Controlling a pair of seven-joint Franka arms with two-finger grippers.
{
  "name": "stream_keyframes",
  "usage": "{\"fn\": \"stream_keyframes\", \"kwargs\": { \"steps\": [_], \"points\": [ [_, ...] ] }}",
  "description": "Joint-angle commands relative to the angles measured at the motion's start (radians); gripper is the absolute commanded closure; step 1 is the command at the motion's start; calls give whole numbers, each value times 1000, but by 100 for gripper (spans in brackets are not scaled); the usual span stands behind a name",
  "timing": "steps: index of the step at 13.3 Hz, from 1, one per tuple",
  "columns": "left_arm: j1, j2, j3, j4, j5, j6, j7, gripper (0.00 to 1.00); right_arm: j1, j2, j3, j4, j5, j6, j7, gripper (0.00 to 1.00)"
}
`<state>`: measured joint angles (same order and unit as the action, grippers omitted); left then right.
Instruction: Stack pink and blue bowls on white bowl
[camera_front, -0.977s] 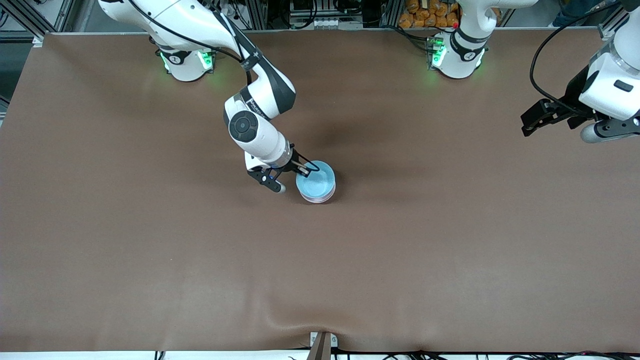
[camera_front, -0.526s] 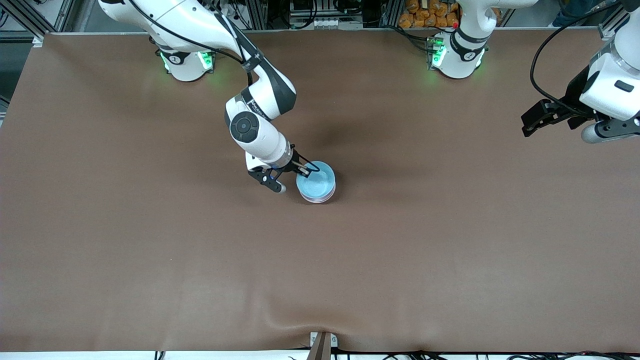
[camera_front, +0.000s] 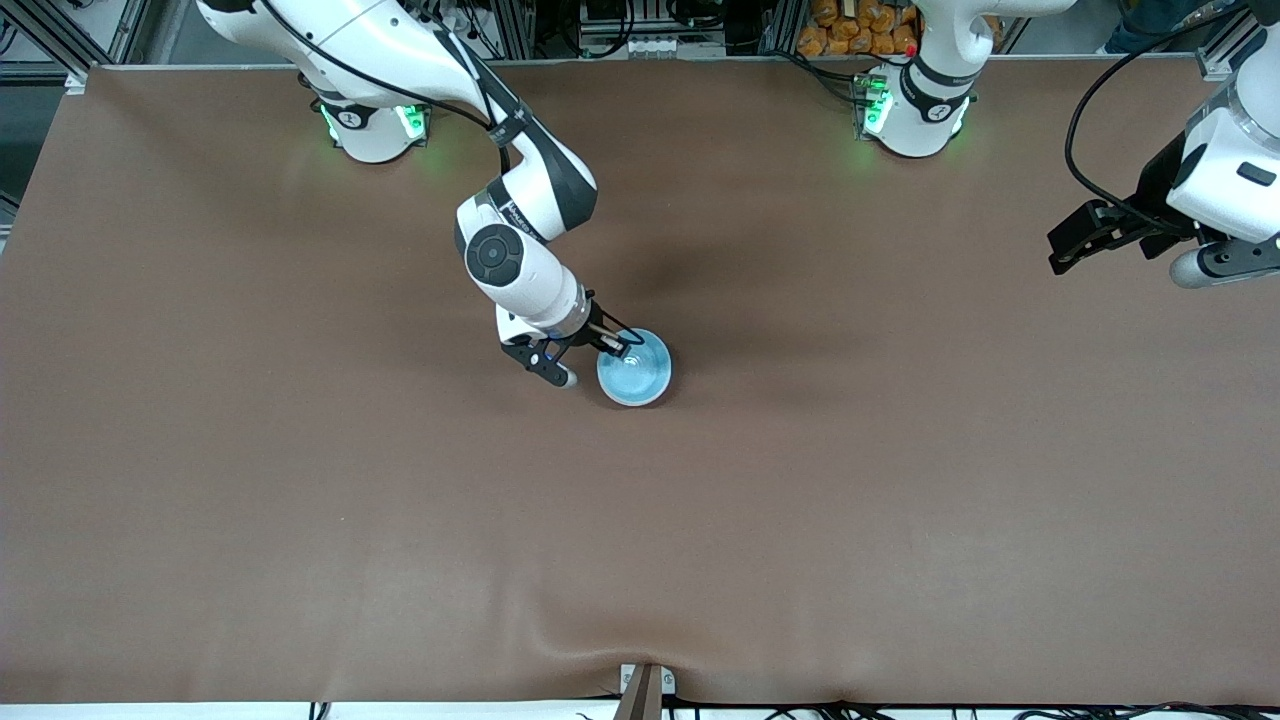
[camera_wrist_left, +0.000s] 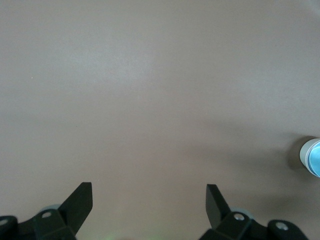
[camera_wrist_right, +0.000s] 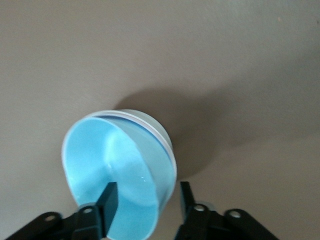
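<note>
Right gripper: fingers parted, straddling the blue bowl's rim, one inside, one outside.
Left gripper: waits, fingers wide over bare tabletop.

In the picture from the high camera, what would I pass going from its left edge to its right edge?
Right arm's tool → blue bowl, its rim between that tool's open fingers → left arm's tool, open, waiting over the table.

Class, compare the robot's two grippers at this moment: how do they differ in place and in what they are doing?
The right gripper sits low at the blue bowl, jaws either side of its rim; the left gripper hangs over bare table at its own arm's end, near nothing. The right jaws stand closer together than the left's. Both are open.
</note>
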<state>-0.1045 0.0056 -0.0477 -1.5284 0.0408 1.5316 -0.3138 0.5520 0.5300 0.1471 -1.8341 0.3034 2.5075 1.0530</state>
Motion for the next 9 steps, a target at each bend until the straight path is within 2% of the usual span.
{"fn": "stream_keyframes", "kwargs": {
  "steps": [1, 4, 9],
  "points": [
    [0, -15, 6, -13, -16, 9, 19, 0, 0, -68, -50, 12, -30, -25, -24, 0],
    [0, -15, 6, -13, -16, 9, 19, 0, -52, -145, -121, 10, -63, -180, -250, 0],
    [0, -18, 6, -15, -16, 4, 19, 0, -260, -261, -139, -2, -95, -389, -585, 0]
  ]
}}
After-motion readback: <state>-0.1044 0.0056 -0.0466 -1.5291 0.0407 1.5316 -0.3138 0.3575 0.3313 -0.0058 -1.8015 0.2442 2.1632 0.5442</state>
